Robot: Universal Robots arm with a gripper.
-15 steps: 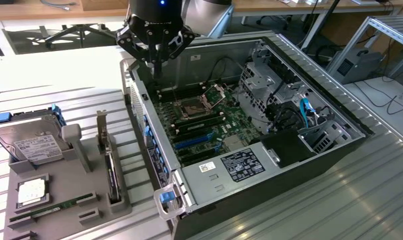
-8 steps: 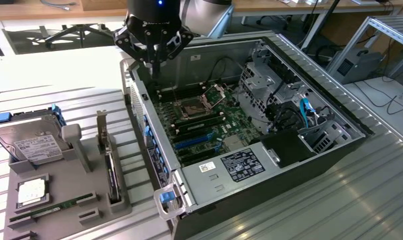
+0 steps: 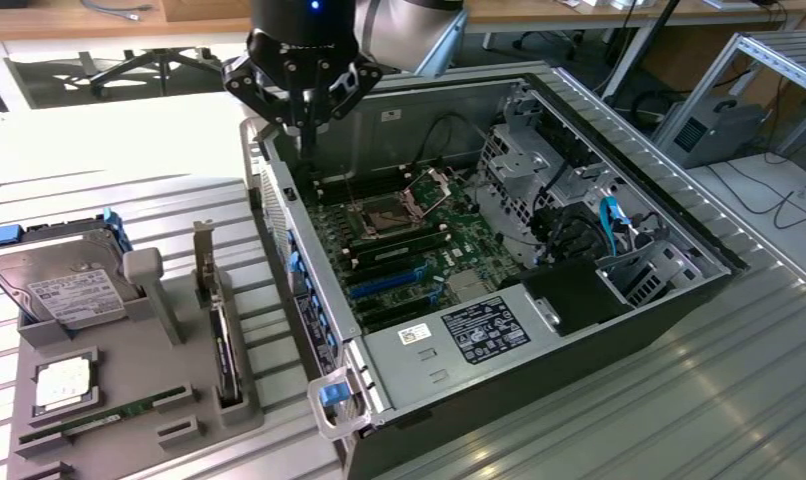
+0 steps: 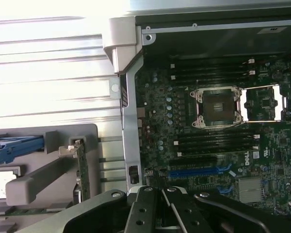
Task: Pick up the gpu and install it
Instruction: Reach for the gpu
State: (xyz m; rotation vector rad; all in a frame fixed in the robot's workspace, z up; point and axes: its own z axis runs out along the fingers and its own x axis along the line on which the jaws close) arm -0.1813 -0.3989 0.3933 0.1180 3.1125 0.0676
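Observation:
The gpu (image 3: 220, 335) stands on edge in a slot of the grey holder (image 3: 163, 425), at the exterior view's left of the open computer case (image 3: 417, 115). Its silver bracket points up at the far end. In the wrist view the gpu (image 4: 82, 171) is a thin upright card beside the case wall. My gripper (image 3: 300, 148) hangs over the far corner of the case, above the motherboard (image 3: 410, 250), fingers together and holding nothing. In the wrist view the shut gripper (image 4: 166, 213) is at the bottom edge.
A silver hard drive (image 3: 56, 285) with a white label leans in the holder, and a green RAM stick (image 3: 103, 415) lies along the holder's near edge. The CPU socket (image 4: 216, 108) sits mid-board. Drive cages and cables (image 3: 577, 230) crowd the case's right side.

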